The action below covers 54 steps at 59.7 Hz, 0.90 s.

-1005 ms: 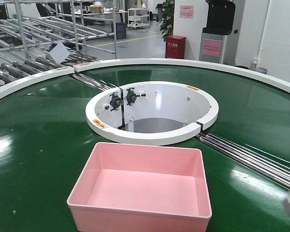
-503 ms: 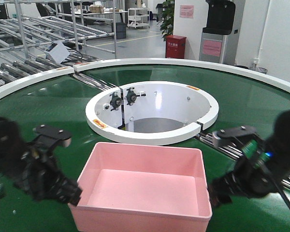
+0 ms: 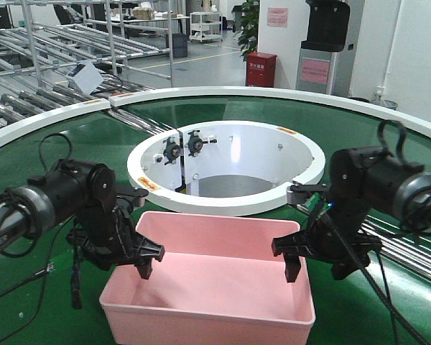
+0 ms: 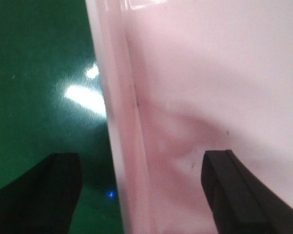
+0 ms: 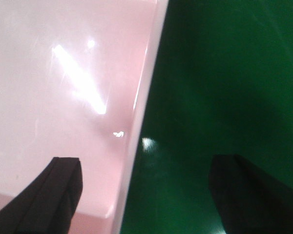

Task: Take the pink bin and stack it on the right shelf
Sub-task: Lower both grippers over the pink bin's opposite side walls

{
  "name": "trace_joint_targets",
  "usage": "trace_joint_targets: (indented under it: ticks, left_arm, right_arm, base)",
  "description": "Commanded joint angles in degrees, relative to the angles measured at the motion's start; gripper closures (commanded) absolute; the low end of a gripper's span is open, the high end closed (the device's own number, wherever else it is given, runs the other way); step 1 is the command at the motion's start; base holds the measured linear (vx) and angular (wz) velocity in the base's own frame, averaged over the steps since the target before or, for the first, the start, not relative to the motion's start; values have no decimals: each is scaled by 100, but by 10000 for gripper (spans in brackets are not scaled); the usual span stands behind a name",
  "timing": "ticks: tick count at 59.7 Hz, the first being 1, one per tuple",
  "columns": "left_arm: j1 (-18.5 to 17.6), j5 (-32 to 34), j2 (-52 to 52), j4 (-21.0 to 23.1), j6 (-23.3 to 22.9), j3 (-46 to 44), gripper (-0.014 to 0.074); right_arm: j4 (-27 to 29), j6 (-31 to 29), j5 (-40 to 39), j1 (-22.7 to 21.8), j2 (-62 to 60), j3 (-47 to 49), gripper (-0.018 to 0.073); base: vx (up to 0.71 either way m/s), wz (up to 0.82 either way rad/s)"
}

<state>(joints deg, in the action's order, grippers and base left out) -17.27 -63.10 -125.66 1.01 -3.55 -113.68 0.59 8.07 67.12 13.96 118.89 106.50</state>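
Observation:
The pink bin (image 3: 208,284) sits on the green belt (image 3: 50,180) at the near centre, upright and empty. My left gripper (image 3: 129,262) is open and straddles the bin's left wall, one finger inside and one outside. In the left wrist view the gripper (image 4: 141,195) has the pink wall (image 4: 124,112) between its black fingers (image 4: 237,192). My right gripper (image 3: 316,267) is open and straddles the right wall. In the right wrist view the gripper (image 5: 146,195) has the rim (image 5: 142,109) between its fingers (image 5: 56,192). The right shelf is out of view.
A white ring (image 3: 226,198) around a round opening lies just behind the bin. Steel rollers (image 3: 388,233) cross the belt at the right. Roller-conveyor racks (image 3: 57,43) stand at the back left, and a red box (image 3: 261,70) at the back.
Both arms came into view from the sides and closed in on the bin's left and right walls. The bin has not moved.

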Motion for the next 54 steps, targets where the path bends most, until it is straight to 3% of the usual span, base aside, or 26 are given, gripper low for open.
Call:
trace_joint_targets:
  ticks: [1,15,24,37,43,54]
  left_arm:
    - [-40,196,272,-5,-138,-311,30]
    - [-40,354,249,-169,-428,-311,165]
    - [-40,260,249,-311,-690,-311,309]
    - [-40,249,249,-304,-675,-311,485]
    - [-40,182,255,-304,-690,-311,527]
    - [-46,-327,685,-310,-925,-311,559]
  right_arm:
    - [-12,67,-88,0,-43,433,5]
    - [-25,361,-40,26,437,873,141]
    - [-25,510,-14,28,437,873,313]
    - [157,761,-12,28,437,873,520]
    - [216,733,-13,28,437,873,573]
    - [75,740,66,90,87,873,573]
  base:
    - [0,0]
    - [0,0]
    - [0,0]
    - [0,0]
    - [0,0]
    - [0,0]
